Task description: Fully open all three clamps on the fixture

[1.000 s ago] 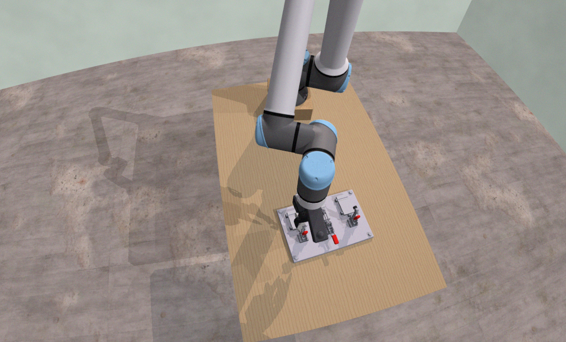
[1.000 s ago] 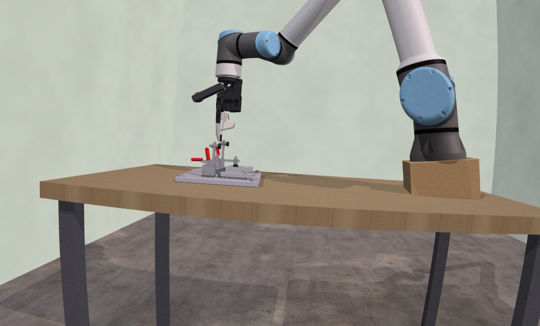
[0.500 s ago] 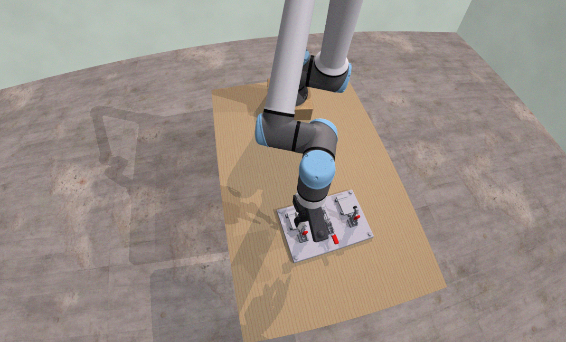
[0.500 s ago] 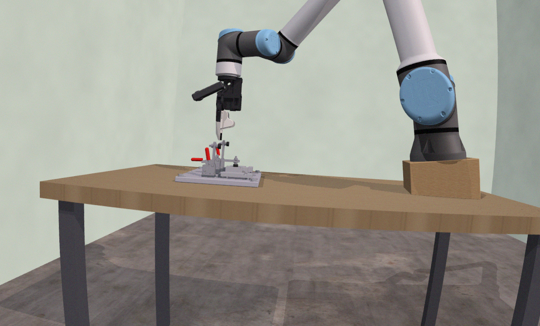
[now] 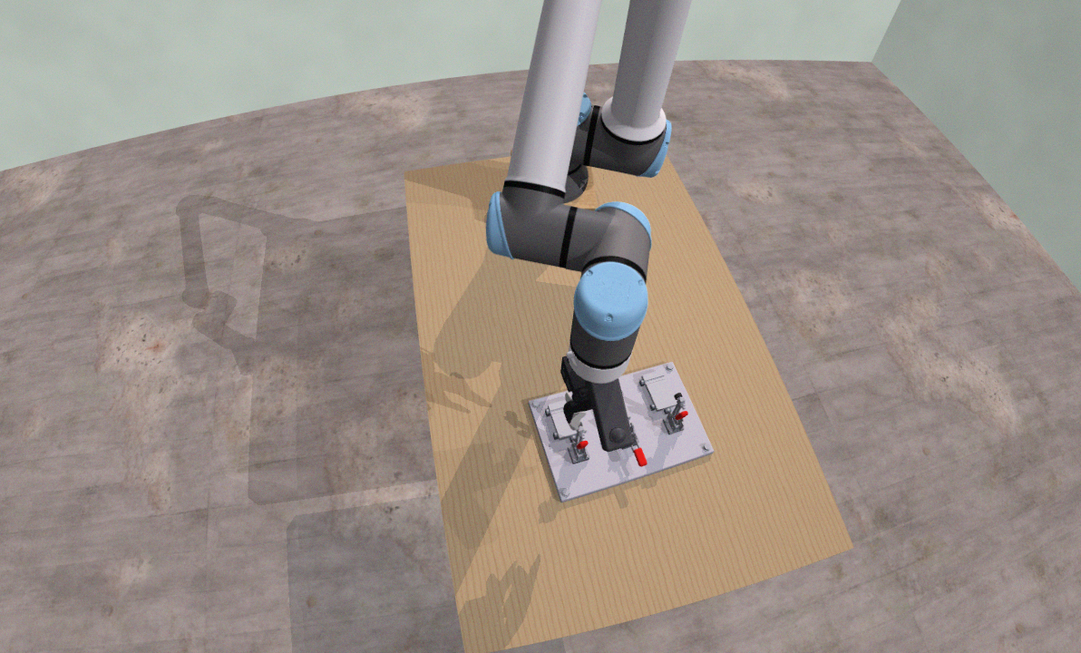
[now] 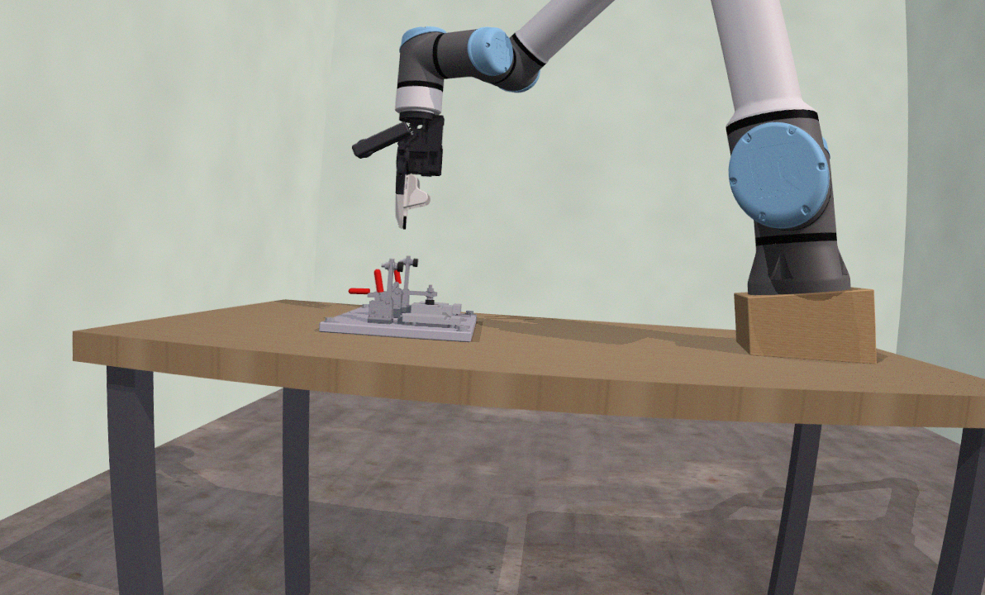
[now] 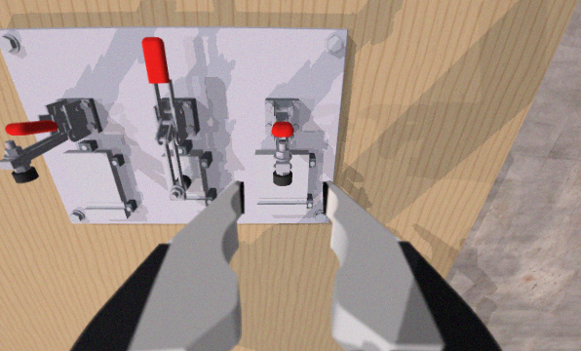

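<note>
The grey fixture plate (image 7: 174, 122) lies on the wooden table and carries three toggle clamps with red handles. In the wrist view the left clamp's handle (image 7: 31, 128) points left and its padded arm (image 7: 24, 175) is swung out past the plate edge. The middle clamp's handle (image 7: 155, 59) lies flat, pointing away from me. The right clamp's handle (image 7: 282, 129) stands upright, seen end-on, above its black pad (image 7: 282, 178). My gripper (image 7: 283, 183) hangs well above the fixture (image 6: 400, 325), over its right clamp. The gripper's fingers (image 6: 402, 221) stand apart with nothing between them.
Flat grey parts (image 7: 93, 177) sit on the plate by the clamps. The plate lies near one end of the table. My arm's wooden base block (image 6: 805, 326) stands at the other end. The table edge runs just right of the plate (image 7: 417, 146).
</note>
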